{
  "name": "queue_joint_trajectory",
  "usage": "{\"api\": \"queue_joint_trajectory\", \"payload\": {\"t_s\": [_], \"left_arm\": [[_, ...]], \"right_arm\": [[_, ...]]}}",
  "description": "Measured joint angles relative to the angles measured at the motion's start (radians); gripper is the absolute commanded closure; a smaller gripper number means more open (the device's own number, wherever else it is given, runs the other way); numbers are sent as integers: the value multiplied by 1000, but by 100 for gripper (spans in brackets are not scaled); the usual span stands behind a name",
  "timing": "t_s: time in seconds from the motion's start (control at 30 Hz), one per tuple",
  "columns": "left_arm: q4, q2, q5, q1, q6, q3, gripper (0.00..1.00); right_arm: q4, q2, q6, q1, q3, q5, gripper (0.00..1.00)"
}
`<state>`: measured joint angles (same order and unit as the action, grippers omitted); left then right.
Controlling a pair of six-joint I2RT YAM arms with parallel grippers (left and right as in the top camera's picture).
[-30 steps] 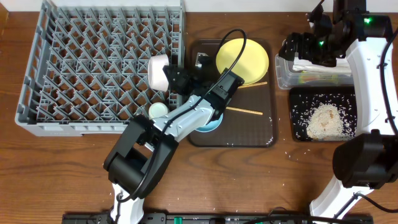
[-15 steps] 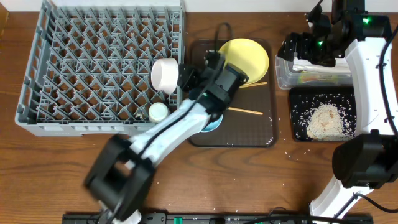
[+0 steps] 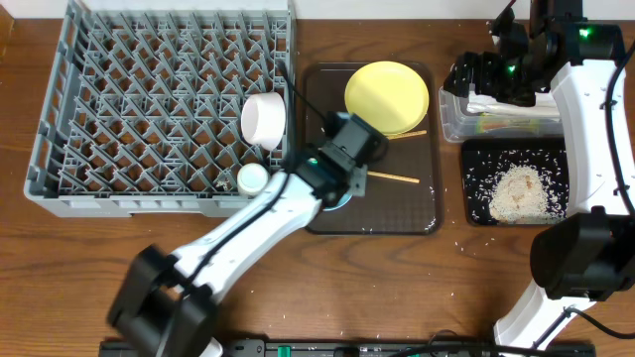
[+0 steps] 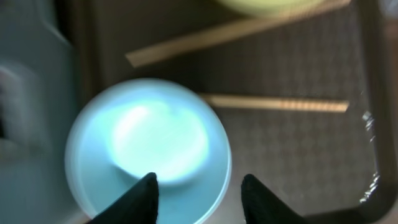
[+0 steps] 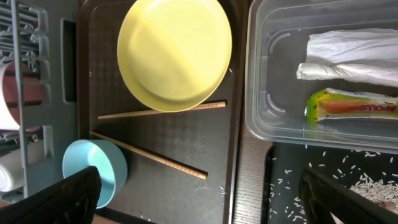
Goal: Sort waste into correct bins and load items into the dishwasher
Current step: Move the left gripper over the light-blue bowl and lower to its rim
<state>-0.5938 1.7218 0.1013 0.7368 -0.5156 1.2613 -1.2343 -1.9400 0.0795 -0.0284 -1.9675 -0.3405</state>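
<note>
Left gripper (image 4: 200, 196) is less than half open w/ nothing in it, hanging right over the round light blue bowl (image 4: 146, 146) on the dark brown serving tray (image 5: 186, 140). The relation that counts: the bowl sits under and slightly left of the fingers. The left fingertip (image 4: 140, 202) overlaps the bowl's near rim and the right fingertip (image 4: 258, 202) stands outside it, so the rim's right-hand arc falls btw the two. The bowl is mouth-up and round, so no long axis to line up w/. A straight drop looks enough for a rim pinch, imo.

Two thin wooden chopsticks (image 4: 273, 104) lie just ahead of the fingers, running crosswise. The round yellow plate (image 5: 174, 53) is further ahead. The large grey plastic dish rack (image 3: 149, 109) is near, off to this gripper's left, and holds a white bowl (image 3: 264, 119) and a small white cup (image 3: 252, 178).

Right gripper (image 5: 208, 202) — wide open, empty — hovers near the clear plastic tub (image 5: 273, 124), well apart from the blue bowl, so the left arm is the nearer one.

Views:
- **Overhead cam:** hides most of the blue bowl under the left arm.
- **Left wrist cam:** shows nearly all of it, but blurred.
- **Right wrist cam:** gives it sharp, plus the crumpled white napkin (image 5: 354, 59) and yellow-green wrapper (image 5: 354, 106) inside the tub. White rice scraps (image 3: 518, 193) lie on the shallow black tray (image 3: 476, 149) beside it.
</note>
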Motion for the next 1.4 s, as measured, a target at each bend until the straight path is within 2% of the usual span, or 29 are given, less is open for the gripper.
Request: {"api": "queue_joint_trajectory", "payload": {"t_s": [0.27, 0.63, 0.83, 1.07, 1.23, 1.4], "left_arm": [[59, 137, -92, 39, -43, -10, 62], [126, 146, -138, 50, -60, -11, 61], [162, 146, -160, 109, -20, -11, 61], [195, 146, -187, 113, 55, -11, 61], [98, 146, -169, 111, 149, 5, 59], [0, 113, -52, 71, 130, 14, 53]], "right_arm": [[0, 0, 0, 0, 0, 0, 1], [0, 0, 0, 0, 0, 0, 1], [0, 0, 0, 0, 0, 0, 1], [0, 0, 0, 0, 0, 0, 1], [0, 0, 0, 0, 0, 0, 1], [0, 0, 0, 0, 0, 0, 1]]}}
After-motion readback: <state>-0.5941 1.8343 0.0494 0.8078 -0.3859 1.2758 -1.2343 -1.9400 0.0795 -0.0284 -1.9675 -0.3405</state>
